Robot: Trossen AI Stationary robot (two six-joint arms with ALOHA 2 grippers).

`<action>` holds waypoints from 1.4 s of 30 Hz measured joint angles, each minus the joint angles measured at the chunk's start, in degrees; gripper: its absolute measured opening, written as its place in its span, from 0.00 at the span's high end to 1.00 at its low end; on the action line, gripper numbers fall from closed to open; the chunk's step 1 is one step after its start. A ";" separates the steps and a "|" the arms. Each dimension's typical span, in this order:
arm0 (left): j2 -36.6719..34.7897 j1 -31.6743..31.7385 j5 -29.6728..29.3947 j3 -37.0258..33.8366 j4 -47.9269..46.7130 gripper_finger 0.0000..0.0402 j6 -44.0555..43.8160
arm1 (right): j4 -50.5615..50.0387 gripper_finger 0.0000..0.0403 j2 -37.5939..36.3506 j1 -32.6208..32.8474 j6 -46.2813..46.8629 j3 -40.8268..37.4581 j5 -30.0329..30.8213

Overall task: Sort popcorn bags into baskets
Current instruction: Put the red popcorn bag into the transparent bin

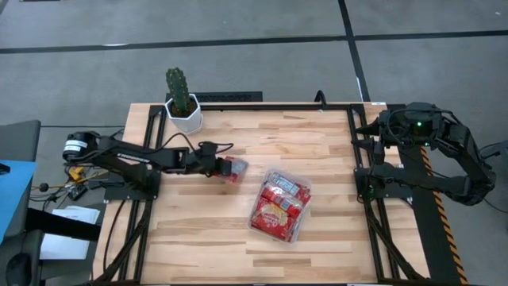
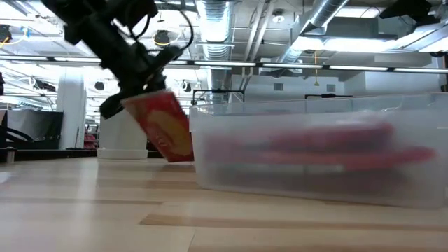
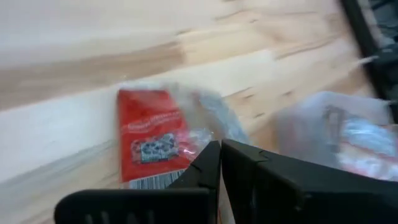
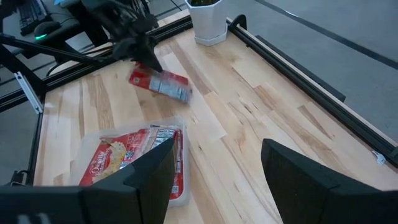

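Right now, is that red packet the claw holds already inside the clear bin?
No. In the high view the left claw grips the red packet over bare wood, beside the clear bin, not in it.

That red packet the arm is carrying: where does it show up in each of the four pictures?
High view: the held popcorn bag is left of centre, at the left gripper, beside the clear basket.
Low view: the bag hangs tilted at upper left, just left of the basket.
Left wrist view: it lies near the middle, above the dark fingers.
Right wrist view: it is at upper left.
Shared landmark: the basket.
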 joint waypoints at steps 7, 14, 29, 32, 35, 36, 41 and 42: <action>-0.11 -1.06 -0.20 5.59 -0.05 1.00 4.60 | 0.00 0.35 0.00 -0.02 0.00 0.00 0.00; -0.13 -1.23 -2.05 9.20 -8.93 0.97 11.69 | -0.02 0.35 0.00 -0.02 0.04 0.00 -0.02; 0.21 0.07 -3.78 8.77 -20.65 0.31 16.20 | -0.02 0.35 -0.01 -0.01 -0.07 0.00 -0.02; 2.67 0.79 -2.81 8.75 -24.74 0.21 12.27 | -0.03 0.35 0.00 0.00 -1.12 0.00 -0.02; 7.24 0.90 0.99 8.75 -22.15 0.18 12.05 | -0.02 0.35 -0.01 -0.01 -1.17 0.00 -0.02; 9.05 0.87 1.90 8.75 -20.58 0.18 12.02 | 0.00 0.35 -0.02 -0.02 -1.18 0.00 -0.01; 18.53 0.23 4.37 8.81 -13.07 0.19 10.41 | -0.04 0.35 0.00 -0.02 -1.21 0.00 -0.02; 19.86 0.08 3.79 8.94 -13.41 0.19 9.05 | -0.03 0.35 0.00 -0.01 -1.22 0.00 -0.02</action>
